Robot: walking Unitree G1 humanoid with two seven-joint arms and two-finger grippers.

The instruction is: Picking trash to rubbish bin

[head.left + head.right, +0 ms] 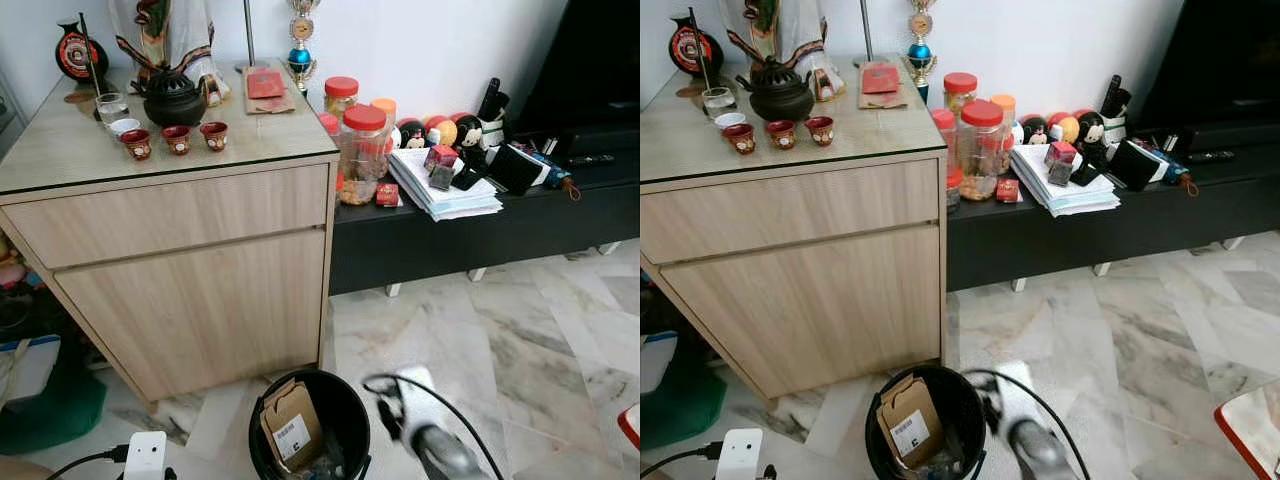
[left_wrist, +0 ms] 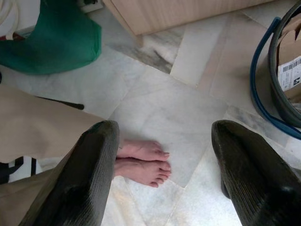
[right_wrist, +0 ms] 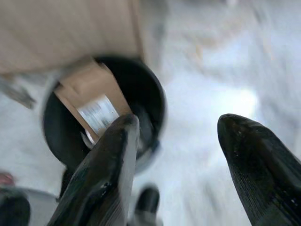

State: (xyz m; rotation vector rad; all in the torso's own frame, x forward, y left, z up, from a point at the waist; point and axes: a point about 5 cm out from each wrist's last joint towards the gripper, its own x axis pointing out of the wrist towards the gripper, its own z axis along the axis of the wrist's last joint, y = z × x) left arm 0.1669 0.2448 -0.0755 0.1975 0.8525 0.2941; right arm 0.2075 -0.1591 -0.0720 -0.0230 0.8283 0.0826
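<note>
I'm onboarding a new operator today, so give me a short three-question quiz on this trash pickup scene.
1. True or false: the cardboard box is already inside the black bin.
2. The right pincer is: A) shut on a bottle, B) open and empty beside the bin, C) resting on the cabinet.
3. Fill in: the three small red cups stand on top of the wooden ____.

Key
1. True; the box with its label stands tilted in the bin.
2. B; its fingers are apart with nothing between them, though the view is blurred.
3. Cabinet; beside the dark teapot.
</note>
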